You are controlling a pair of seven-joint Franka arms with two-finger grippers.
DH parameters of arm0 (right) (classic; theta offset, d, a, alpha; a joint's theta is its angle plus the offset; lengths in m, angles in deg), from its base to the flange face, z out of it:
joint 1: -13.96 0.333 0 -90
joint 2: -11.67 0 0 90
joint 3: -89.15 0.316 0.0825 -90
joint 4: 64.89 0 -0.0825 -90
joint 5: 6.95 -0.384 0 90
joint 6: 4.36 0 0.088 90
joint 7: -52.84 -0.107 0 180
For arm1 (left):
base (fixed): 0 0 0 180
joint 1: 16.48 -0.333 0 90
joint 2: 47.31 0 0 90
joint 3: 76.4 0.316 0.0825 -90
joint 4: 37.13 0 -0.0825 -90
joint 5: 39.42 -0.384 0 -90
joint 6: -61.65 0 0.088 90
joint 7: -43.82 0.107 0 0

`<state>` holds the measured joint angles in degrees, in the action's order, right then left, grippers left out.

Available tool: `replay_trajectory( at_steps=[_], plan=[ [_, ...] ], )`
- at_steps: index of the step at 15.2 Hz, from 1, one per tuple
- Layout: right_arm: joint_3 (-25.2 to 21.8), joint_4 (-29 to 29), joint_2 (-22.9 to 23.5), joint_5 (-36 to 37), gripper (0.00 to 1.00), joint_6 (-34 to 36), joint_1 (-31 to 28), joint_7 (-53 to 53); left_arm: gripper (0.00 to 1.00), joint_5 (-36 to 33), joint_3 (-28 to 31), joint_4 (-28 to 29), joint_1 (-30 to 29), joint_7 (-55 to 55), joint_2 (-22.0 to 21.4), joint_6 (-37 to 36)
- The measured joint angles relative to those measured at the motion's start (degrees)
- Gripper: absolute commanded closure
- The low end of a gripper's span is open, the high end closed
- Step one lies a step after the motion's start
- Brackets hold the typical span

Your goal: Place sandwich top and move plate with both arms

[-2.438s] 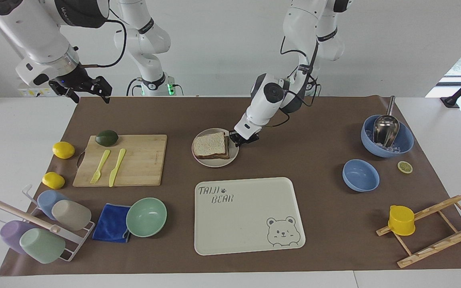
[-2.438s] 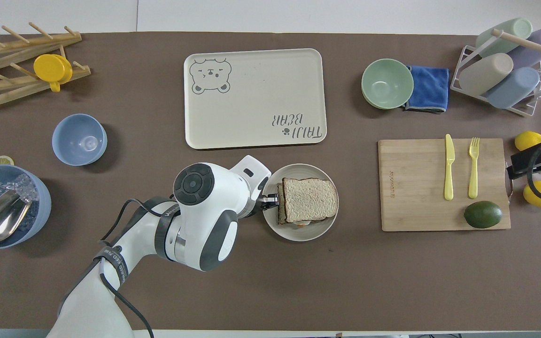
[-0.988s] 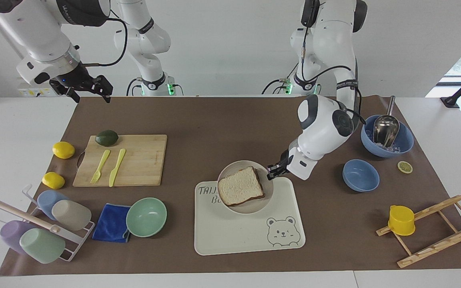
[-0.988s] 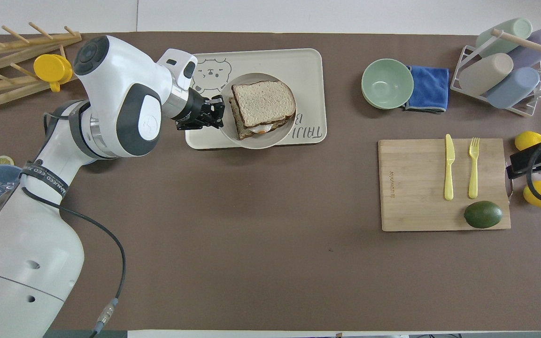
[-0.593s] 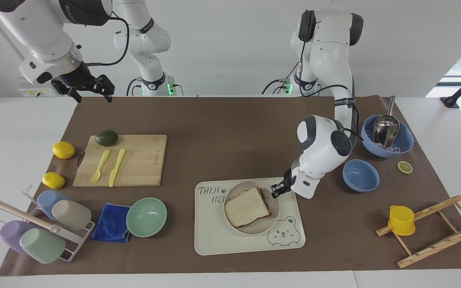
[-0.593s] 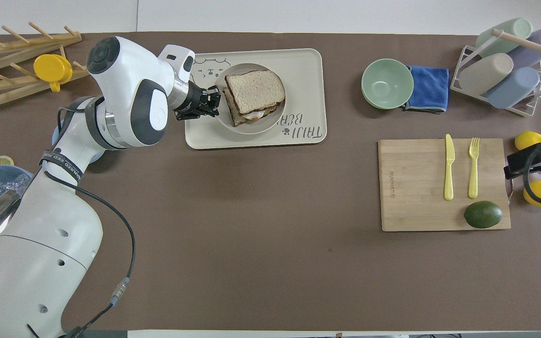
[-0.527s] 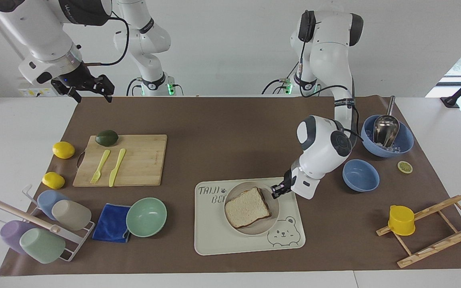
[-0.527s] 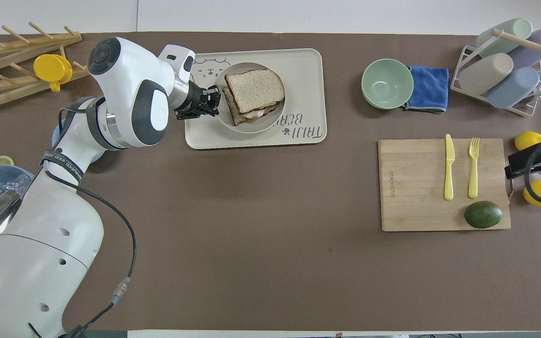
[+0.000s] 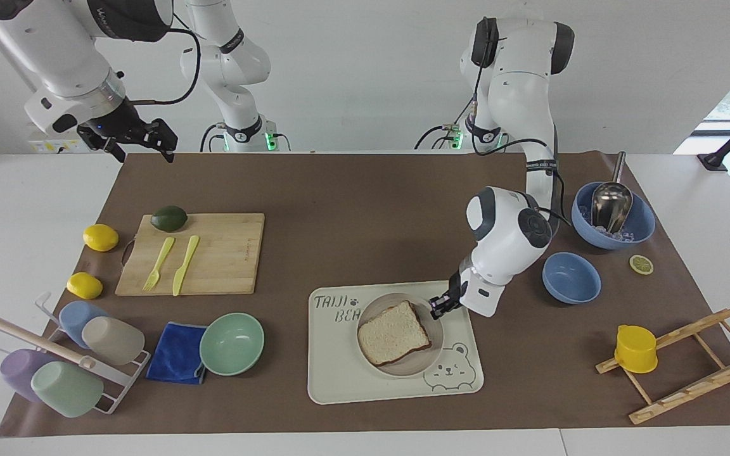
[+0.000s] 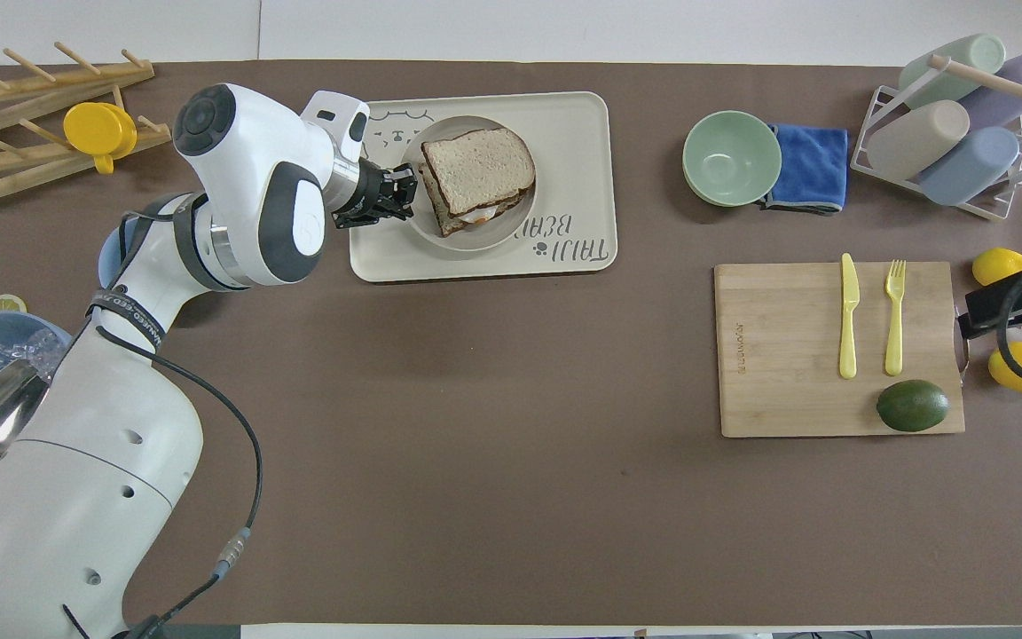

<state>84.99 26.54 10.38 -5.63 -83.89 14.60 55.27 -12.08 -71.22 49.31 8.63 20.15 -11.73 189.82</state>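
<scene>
The sandwich top [image 9: 393, 332] lies on the stacked sandwich, on the plate [image 9: 410, 369]. The plate is low over the cream bear-printed tray [image 9: 352, 380]; I cannot tell whether it rests on it. My left gripper [image 9: 439, 306] is shut on the plate's rim, at the side toward the left arm's end. In the overhead view the left gripper [image 10: 404, 202] holds the plate [image 10: 486, 238] with the sandwich top [image 10: 478, 169] over the tray [image 10: 577, 133]. My right gripper [image 9: 141, 154] is open and empty, and waits in the air over the mat's edge at the right arm's end.
A cutting board [image 9: 213, 253] with an avocado, a fork and a knife lies toward the right arm's end. A mint bowl [image 9: 232, 343] and a blue cloth lie beside the tray. Two blue bowls [image 9: 571, 277] and a wooden rack [image 9: 688, 361] are toward the left arm's end.
My left gripper carried the plate with the sandwich from the mat nearer the robots onto the tray and lowered it. The right arm has not moved.
</scene>
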Motion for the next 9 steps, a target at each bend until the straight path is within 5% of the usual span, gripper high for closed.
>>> replay_trajectory(
  at_steps=[9],
  plan=[
    [2.49, 0.13, 0.0, 0.0, 0.0, -0.2, -2.35, 0.0, 0.0, -4.11, 6.0, -1.49, -0.45, 0.1, -3.59, -5.74]
  ],
)
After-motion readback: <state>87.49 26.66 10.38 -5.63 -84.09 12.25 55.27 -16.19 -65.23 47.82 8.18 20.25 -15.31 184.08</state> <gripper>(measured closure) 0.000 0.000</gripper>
